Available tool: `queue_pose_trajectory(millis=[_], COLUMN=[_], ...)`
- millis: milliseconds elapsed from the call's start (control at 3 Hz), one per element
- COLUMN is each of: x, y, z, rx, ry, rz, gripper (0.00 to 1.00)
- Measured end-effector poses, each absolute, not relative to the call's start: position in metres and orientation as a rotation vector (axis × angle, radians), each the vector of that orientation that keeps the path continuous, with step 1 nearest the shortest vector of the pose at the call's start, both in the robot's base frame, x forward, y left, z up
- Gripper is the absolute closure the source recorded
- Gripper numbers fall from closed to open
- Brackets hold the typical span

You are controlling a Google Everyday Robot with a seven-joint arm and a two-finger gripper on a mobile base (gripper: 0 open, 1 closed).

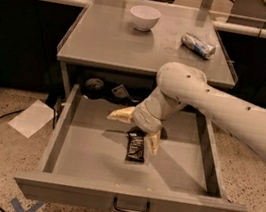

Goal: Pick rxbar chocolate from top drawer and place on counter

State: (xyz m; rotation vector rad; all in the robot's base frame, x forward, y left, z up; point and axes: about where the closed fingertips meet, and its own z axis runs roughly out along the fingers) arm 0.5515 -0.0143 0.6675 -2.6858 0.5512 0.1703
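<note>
Camera view, single entry.

Item: rxbar chocolate (136, 147). A small flat bar in a glossy black wrapper with pale lettering. It lay lengthwise on the floor of the top drawer (62, 125), directly under the pincer.

Pincer (132, 134): cream-coloured and spread wide, pinching nothing. One finger pointed off to the side above the drawer floor. The other pointed down beside the bar's right edge; whether it touched the wrapper could not be told. The pale arm reached in over the drawer's side wall and hid part of the drawer's back.

Surroundings: behind the pincer, in shadow at the drawer's rear, sat a dark rounded object (94, 84) and a small packet (120, 91). Beyond and above it the worktop (108, 43) carried a white bowl (144, 17) and a silver-blue can (198, 45) on its side, well apart. In front was the drawer's bar handle (131, 206). On the floor, to the left of the drawer, lay a sheet of paper (32, 117).
</note>
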Motion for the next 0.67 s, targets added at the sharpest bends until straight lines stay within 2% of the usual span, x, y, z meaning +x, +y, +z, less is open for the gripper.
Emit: queue_pose_trajectory(millis=[667], x=[0.5430], y=[-0.0269], z=[0.6708], rx=[-2.838], ry=[0.605], rz=[0.058], gripper=[0.00])
